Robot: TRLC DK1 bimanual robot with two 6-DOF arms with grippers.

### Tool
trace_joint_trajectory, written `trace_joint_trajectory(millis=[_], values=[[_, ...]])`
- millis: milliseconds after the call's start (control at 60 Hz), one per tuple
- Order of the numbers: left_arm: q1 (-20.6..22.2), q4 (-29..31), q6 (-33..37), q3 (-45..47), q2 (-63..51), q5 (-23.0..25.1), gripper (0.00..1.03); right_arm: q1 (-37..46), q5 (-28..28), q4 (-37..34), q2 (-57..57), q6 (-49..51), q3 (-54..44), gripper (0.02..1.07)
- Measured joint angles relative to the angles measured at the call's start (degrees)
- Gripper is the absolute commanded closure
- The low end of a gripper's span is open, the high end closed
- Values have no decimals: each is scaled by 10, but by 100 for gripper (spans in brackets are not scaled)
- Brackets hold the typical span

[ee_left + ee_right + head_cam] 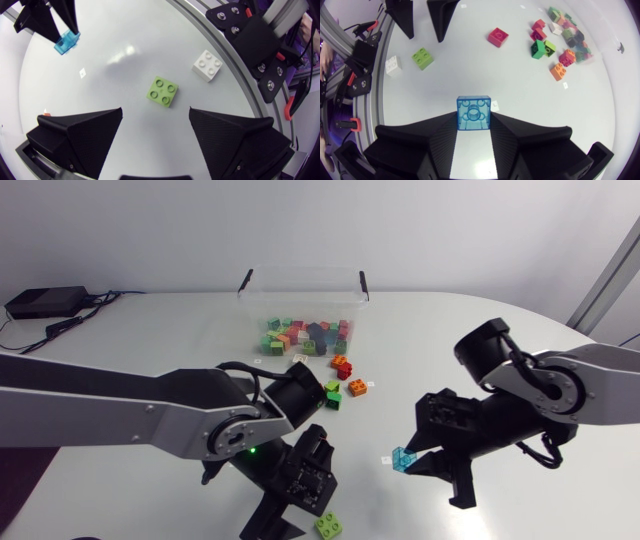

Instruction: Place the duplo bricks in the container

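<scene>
Translucent blue brick point(473, 113), lime-green brick point(163, 91), white brick point(207, 65), red brick point(498, 37), orange brick point(558, 71). Container point(300, 288) clear, black clips point(246, 279), mixed-colour bricks point(305, 335) inside. Table point(150, 340) white.

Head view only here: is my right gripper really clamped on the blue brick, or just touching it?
Observer: Clamped. In the right wrist view, both fingers of the right gripper press the blue brick from two sides.
Operator: And the left gripper?
Observer: The left gripper is open. The green brick lies on the table ahead of it, untouched.
Operator: Anything hidden under that arm?
Observer: A white brick beside the green one, near the table's edge.
</scene>
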State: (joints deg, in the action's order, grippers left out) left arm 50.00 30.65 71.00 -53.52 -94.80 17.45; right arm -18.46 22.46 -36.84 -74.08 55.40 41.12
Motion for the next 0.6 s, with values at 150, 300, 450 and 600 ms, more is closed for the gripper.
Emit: trace_joint_trajectory(millis=[150, 300, 450, 600], values=[[23, 17, 9, -32, -35, 0, 12, 86, 44, -3, 28, 12, 0, 78], [35, 44, 11, -52, -64, 0, 19, 149, 79, -7, 47, 25, -3, 78], [41, 80, 13, -77, -83, 0, 27, 188, 106, -8, 50, 29, -1, 78], [42, 109, 16, -110, -107, 0, 48, 211, 123, -20, 54, 30, 19, 78]])
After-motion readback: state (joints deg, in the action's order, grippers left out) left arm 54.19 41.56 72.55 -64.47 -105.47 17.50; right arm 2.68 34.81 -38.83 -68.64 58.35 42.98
